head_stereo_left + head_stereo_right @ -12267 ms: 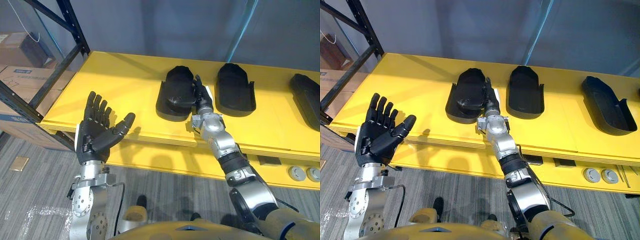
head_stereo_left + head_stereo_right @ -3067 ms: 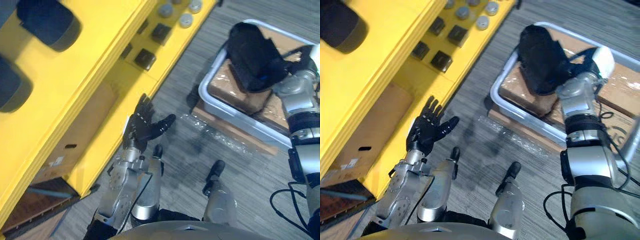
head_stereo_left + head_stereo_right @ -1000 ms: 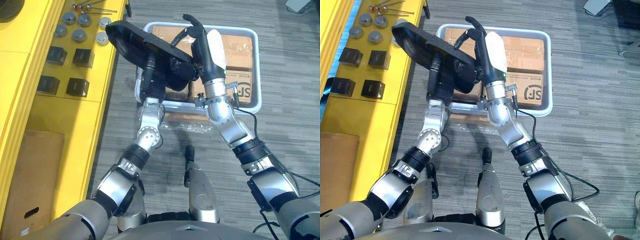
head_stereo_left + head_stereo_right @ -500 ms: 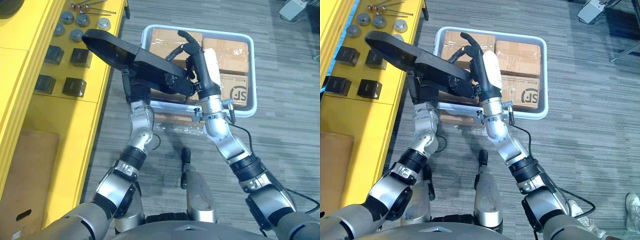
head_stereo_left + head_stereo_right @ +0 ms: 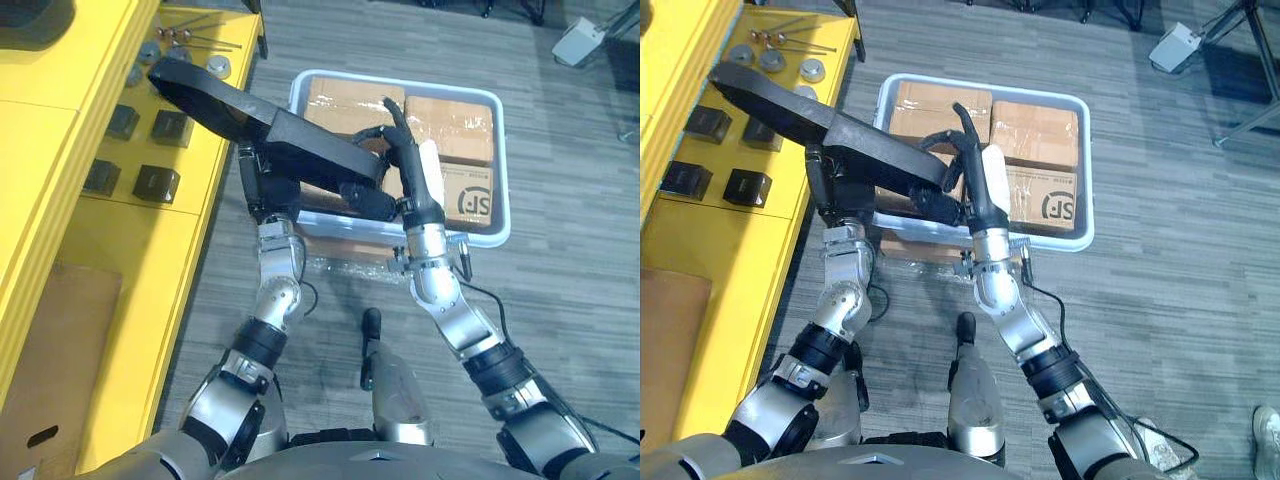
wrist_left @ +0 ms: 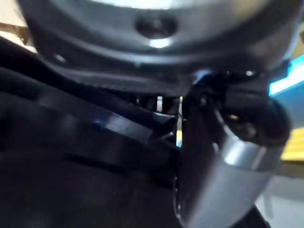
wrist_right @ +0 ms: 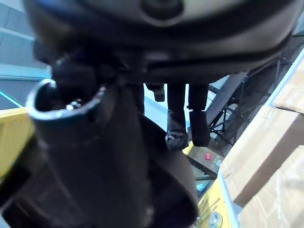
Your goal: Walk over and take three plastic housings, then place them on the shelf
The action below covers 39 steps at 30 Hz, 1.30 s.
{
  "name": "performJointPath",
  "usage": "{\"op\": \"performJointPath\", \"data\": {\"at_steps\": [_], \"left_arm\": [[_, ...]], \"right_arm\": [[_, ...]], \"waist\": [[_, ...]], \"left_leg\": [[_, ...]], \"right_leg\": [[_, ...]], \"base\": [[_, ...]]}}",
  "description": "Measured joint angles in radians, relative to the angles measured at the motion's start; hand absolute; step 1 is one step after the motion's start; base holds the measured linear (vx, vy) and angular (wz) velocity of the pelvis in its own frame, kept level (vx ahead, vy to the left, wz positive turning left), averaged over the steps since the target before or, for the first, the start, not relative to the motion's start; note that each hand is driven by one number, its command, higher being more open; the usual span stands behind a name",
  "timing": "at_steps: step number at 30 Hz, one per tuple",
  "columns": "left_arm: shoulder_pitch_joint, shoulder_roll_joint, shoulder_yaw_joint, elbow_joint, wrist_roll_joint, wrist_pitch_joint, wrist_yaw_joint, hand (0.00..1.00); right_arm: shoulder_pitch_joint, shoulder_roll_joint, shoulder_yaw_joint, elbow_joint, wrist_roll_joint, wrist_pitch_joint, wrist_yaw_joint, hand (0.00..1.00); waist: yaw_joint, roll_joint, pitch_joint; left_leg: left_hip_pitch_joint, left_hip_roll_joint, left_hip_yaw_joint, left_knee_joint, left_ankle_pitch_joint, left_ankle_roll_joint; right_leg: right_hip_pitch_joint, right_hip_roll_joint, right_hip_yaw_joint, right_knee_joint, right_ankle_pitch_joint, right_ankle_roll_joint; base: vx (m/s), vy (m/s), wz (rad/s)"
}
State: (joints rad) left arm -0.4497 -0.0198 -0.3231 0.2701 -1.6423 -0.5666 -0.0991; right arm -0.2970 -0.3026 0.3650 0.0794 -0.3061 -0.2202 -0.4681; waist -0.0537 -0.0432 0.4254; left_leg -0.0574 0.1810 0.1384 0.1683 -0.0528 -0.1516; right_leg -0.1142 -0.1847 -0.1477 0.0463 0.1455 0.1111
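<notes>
A long black plastic housing (image 5: 270,125) hangs tilted above the floor, between my two hands and just over the near rim of a grey tray (image 5: 502,170). My left hand (image 5: 262,190) is under its middle, fingers curled up against its underside. Beside the housing's rounded near end stands my right hand (image 5: 418,185), white cover on its back showing and fingers mostly straight and pointing away from me. The right wrist view shows those fingers (image 7: 176,114) reaching past the dark housing (image 7: 142,180). Another black housing (image 5: 30,15) lies on the yellow shelf (image 5: 50,230) at the far left.
Taped cardboard boxes (image 5: 450,115) fill the grey tray on the carpet ahead. The yellow shelf's lower ledge on the left carries small black blocks (image 5: 160,183) and metal discs (image 5: 150,50). Open carpet lies to the right of the tray.
My left hand's fingers have curled under the housing, which now tips further left. My right hand's fingers have closed on it. The camera has shifted.
</notes>
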Motion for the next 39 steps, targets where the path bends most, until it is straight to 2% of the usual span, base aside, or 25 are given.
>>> {"op": "performJointPath", "data": {"at_steps": [2,6,7,8,10,11,13,18,23,27,32,33,35,39], "left_arm": [[0.021,-0.001,-0.005,-0.047,0.114,0.001,0.062,0.00],[0.099,-0.016,-0.011,-0.134,0.417,0.004,0.274,0.00],[0.110,-0.020,-0.009,-0.148,0.464,0.004,0.313,0.00],[0.128,-0.035,0.005,-0.174,0.588,0.009,0.399,0.00],[0.147,-0.040,0.023,-0.212,0.725,0.031,0.494,0.00],[0.147,-0.040,0.028,-0.217,0.771,0.039,0.521,0.00],[0.157,-0.039,0.058,-0.240,0.981,0.083,0.668,0.00],[0.186,-0.033,0.101,-0.259,1.151,0.104,0.827,0.00],[0.204,-0.033,0.154,-0.347,1.270,0.107,0.941,0.00],[0.212,-0.032,0.184,-0.394,1.299,0.106,0.964,0.00],[0.228,-0.024,0.225,-0.427,1.299,0.103,0.977,0.00],[0.241,-0.023,0.235,-0.445,1.298,0.102,0.973,0.00],[0.285,-0.022,0.247,-0.480,1.296,0.103,0.958,0.00],[0.435,-0.022,0.268,-0.583,1.295,0.104,0.865,0.00]], "right_arm": [[0.018,0.007,0.002,0.000,0.000,0.013,0.003,1.00],[0.065,0.025,0.001,-0.007,0.019,0.014,0.014,1.00],[0.070,0.028,0.001,-0.009,0.020,0.014,0.020,1.00],[0.090,0.033,0.003,-0.033,0.038,0.016,0.023,1.00],[0.117,0.047,0.001,-0.094,0.075,0.019,0.021,1.00],[0.125,0.052,0.000,-0.119,0.086,0.020,0.020,1.00],[0.142,0.070,-0.001,-0.194,0.100,0.020,0.014,1.00],[0.201,0.100,-0.004,-0.250,0.128,0.020,0.008,1.00],[0.247,0.105,-0.003,-0.254,0.180,0.038,0.017,1.00],[0.273,0.121,-0.017,-0.262,0.218,0.045,0.015,1.00],[0.326,0.156,-0.051,-0.324,0.218,0.062,-0.035,1.00],[0.336,0.162,-0.065,-0.326,0.218,0.062,-0.045,0.00],[0.361,0.164,-0.097,-0.326,0.222,0.062,-0.049,0.00],[0.417,0.163,-0.165,-0.325,0.321,0.057,-0.039,0.00]], "waist": [[0.000,0.009,-0.010],[0.002,0.045,-0.085],[0.002,0.051,-0.090],[0.006,0.064,-0.099],[0.007,0.073,-0.107],[0.007,0.074,-0.108],[0.004,0.074,-0.108],[0.005,0.069,-0.133],[0.001,0.069,-0.134],[-0.001,0.069,-0.134],[-0.003,0.069,-0.134],[-0.003,0.068,-0.137],[-0.004,0.068,-0.150],[-0.002,0.069,-0.173]], "left_leg": [[0.020,-0.003,-0.004,-0.009,0.000,0.000],[0.048,-0.006,-0.005,-0.037,0.004,-0.001],[0.054,-0.006,-0.005,-0.039,0.004,-0.001],[0.069,-0.007,-0.005,-0.050,0.006,-0.003],[0.069,-0.007,-0.005,-0.051,0.008,-0.003],[0.069,-0.007,-0.006,-0.051,0.010,-0.003],[0.077,-0.006,-0.006,-0.052,0.011,-0.004],[0.082,-0.008,-0.005,-0.066,0.014,-0.006],[0.080,-0.009,-0.004,-0.067,0.013,-0.006],[0.080,-0.011,-0.001,-0.067,0.010,-0.008],[0.085,-0.011,0.006,-0.067,0.004,-0.006],[0.086,-0.012,0.007,-0.067,0.003,-0.006],[0.088,-0.012,0.010,-0.068,0.001,-0.005],[0.106,-0.012,0.015,-0.069,-0.006,-0.004]], "right_leg": [[0.021,-0.002,-0.008,-0.006,0.000,0.000],[0.052,-0.003,-0.019,-0.033,0.000,0.005],[0.057,-0.003,-0.019,-0.034,0.000,0.006],[0.066,-0.003,-0.021,-0.034,-0.001,0.007],[0.066,-0.003,-0.022,-0.035,-0.001,0.007],[0.066,-0.003,-0.023,-0.035,0.000,0.007],[0.072,-0.003,-0.024,-0.035,0.000,0.008],[0.082,-0.003,-0.026,-0.056,0.003,0.012],[0.082,-0.003,-0.024,-0.065,0.010,0.017],[0.082,-0.003,-0.019,-0.068,0.010,0.017],[0.082,-0.003,-0.013,-0.070,0.010,0.017],[0.082,-0.003,-0.011,-0.070,0.010,0.017],[0.083,-0.003,-0.010,-0.073,0.010,0.017],[0.104,-0.003,-0.010,-0.086,0.009,0.018]], "base": [[0.03,0.012,0.06],[0.02,0.003,0.03],[0.00,0.000,0.00],[0.00,0.000,0.00],[0.00,0.000,0.00],[0.00,0.000,0.00],[-0.04,-0.004,-0.01],[0.00,0.000,0.00],[0.00,0.000,0.00],[0.01,0.003,-0.01],[0.01,0.007,-0.03],[0.00,0.000,0.00],[0.00,0.007,-0.05],[0.00,0.005,-0.03]]}}
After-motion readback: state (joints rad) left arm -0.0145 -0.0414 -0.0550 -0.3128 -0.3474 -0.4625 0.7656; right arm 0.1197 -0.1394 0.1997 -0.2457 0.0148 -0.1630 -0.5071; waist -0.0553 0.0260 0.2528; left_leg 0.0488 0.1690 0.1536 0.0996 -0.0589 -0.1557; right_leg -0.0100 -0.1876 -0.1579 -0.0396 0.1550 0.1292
